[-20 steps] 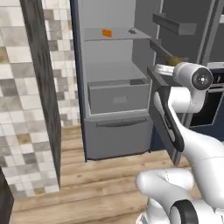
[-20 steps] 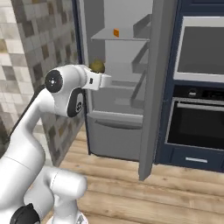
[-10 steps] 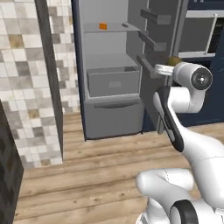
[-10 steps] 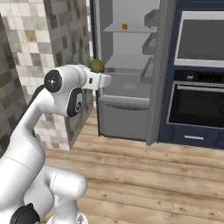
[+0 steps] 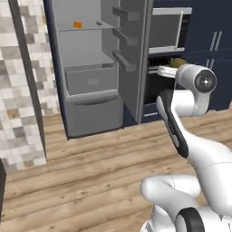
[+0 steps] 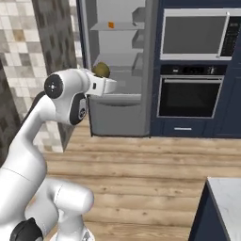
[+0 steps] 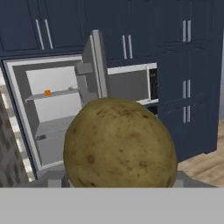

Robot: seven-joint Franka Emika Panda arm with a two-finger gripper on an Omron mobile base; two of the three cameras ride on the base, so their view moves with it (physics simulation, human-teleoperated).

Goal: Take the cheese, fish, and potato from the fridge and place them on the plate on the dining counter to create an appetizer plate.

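Wooden floorboards [image 5: 90, 172] run from the robot's base up to a wall of navy cabinets [image 7: 192, 65], a built-in oven [image 6: 190, 96] with a microwave [image 6: 197, 34] above it, and a tiled wall [image 5: 18, 90] at the left. Between the tiles and the oven stands the fridge [image 5: 90, 68], tall and grey, its door [image 5: 129, 50] swung open so the door racks face outward. On an upper shelf, near that shelf's left edge in the left base view, sits the cheese [image 5: 77, 25], a small orange piece; the hand view shows it on the same shelf, toward the shelf's left end. Below it are a grey drawer [image 5: 90, 79] and a lower drawer front.

The gripper [image 6: 104, 81] is held up at about the height of the fridge's middle shelf, out in front of the fridge and apart from it. It holds the potato [image 7: 119, 142], the jaws set wide around the olive-brown lump. In the right base view the potato shows as a round shape resting on top of the hand; in the left base view it sits at the end of the arm, in front of the oven. The hand view has the potato close up, speckled brown, with the open fridge behind it.

At the lower right corner of the right base view, a corner of the dining counter [image 6: 228, 197] shows white marble over a navy base.
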